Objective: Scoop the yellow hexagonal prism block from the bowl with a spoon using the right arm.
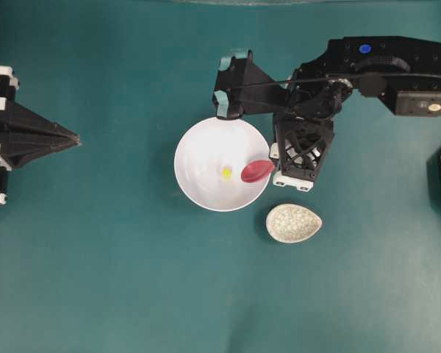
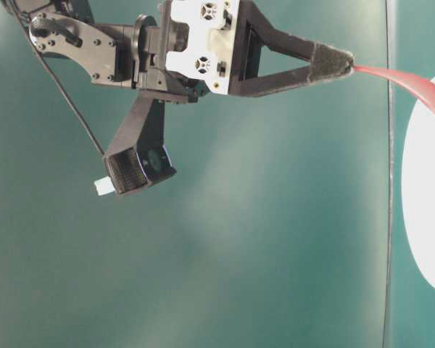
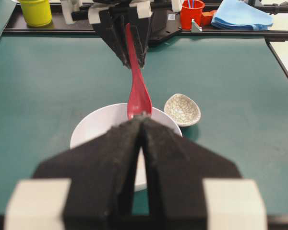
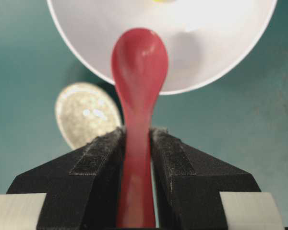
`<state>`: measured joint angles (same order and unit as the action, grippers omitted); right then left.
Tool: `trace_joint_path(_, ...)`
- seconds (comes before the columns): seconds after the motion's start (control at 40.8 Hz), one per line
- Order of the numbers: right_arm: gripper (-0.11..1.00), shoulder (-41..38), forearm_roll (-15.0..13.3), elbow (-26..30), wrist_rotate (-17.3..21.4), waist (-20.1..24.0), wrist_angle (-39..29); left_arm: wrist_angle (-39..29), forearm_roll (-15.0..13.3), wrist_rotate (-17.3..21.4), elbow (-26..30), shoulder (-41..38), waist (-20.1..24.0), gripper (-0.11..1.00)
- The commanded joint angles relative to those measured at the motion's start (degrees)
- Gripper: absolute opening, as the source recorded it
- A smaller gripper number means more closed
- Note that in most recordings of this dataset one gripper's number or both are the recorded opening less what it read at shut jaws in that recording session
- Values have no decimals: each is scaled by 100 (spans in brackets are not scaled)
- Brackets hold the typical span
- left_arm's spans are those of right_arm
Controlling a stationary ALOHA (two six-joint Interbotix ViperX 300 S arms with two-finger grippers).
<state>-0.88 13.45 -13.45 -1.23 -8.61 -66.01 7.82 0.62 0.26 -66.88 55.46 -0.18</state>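
The white bowl sits mid-table with the tiny yellow hexagonal prism block on its floor. My right gripper is shut on the handle of the pink-red spoon. The spoon's scoop hangs over the bowl's right rim, just right of the block and apart from it. From table level the gripper points at the bowl with the spoon sticking out of its tip. My left gripper rests at the far left, shut and empty, its tips meeting.
A small speckled oval dish lies just right of the bowl's near side, below the right wrist. Beyond the table's far rail stand a yellow cup, a red cup and a blue cloth.
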Motion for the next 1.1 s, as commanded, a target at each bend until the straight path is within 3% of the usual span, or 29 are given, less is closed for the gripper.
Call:
trace_joint_path(0.0, 25, 70, 0, 158, 0, -18, 0, 26, 18, 0, 123, -44, 9, 4)
trace_joint_path(1.08, 24, -633, 9, 387, -185, -18, 378, 26, 18, 0, 123, -44, 9, 4)
